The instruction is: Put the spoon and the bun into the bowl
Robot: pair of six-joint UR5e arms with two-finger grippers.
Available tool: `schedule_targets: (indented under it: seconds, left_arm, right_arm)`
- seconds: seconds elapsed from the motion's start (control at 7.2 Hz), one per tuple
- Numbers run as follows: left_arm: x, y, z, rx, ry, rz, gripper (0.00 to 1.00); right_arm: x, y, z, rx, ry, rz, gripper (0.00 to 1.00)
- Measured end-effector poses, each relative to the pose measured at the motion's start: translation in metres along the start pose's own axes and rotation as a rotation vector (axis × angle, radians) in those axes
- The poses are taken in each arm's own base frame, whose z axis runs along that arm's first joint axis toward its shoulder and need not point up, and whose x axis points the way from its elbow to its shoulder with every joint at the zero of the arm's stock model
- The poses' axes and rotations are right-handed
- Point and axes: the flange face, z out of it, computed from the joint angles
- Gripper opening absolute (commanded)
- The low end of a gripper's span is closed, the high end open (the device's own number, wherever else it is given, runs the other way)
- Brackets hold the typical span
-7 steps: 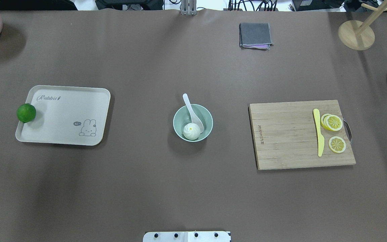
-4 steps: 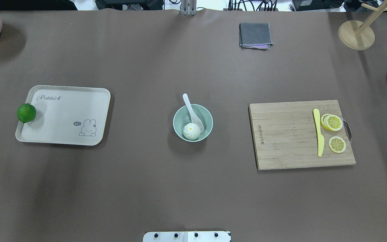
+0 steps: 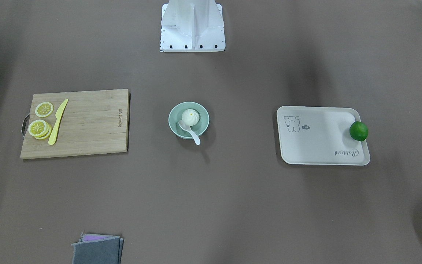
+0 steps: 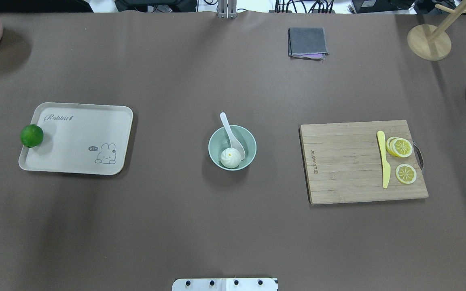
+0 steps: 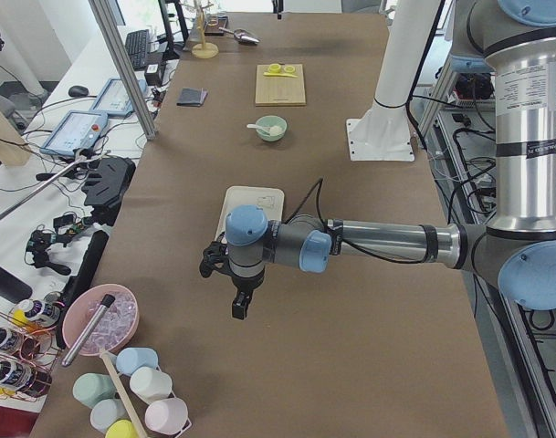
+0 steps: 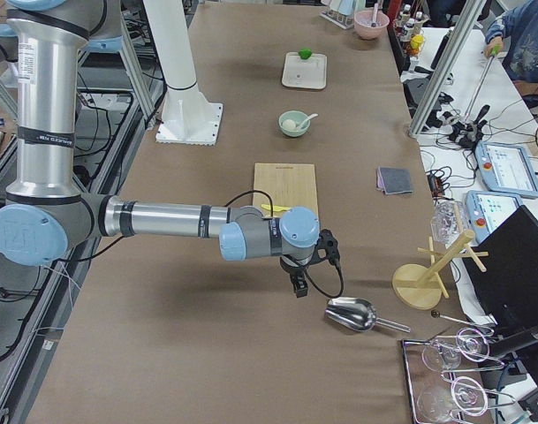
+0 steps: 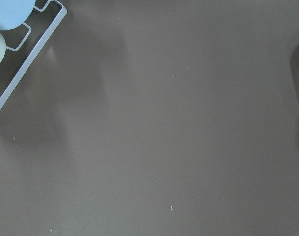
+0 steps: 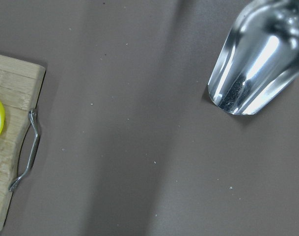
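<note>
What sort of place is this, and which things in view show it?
Probably a robotics lab staged as a kitchen: a large robot arm over the table, a teach pendant beside it, and food props such as a cutting board with lemon slices.

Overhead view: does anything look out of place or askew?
The round green lime sits at the cream rectangular tray's edge, overlapping its rim. The white soup spoon's handle pokes out over the mint-green bowl's rim.
</note>
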Motion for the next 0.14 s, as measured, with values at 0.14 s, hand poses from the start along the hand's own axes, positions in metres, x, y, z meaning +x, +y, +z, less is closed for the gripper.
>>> schedule_targets:
  seconds: [0.14]
  left_arm:
    - [0.0009, -0.0007, -0.0007, 0.002, 0.000, 0.002, 0.98]
  right_arm:
    - [0.0011, -0.0015, -0.0020, 0.004, 0.003, 0.001, 1.00]
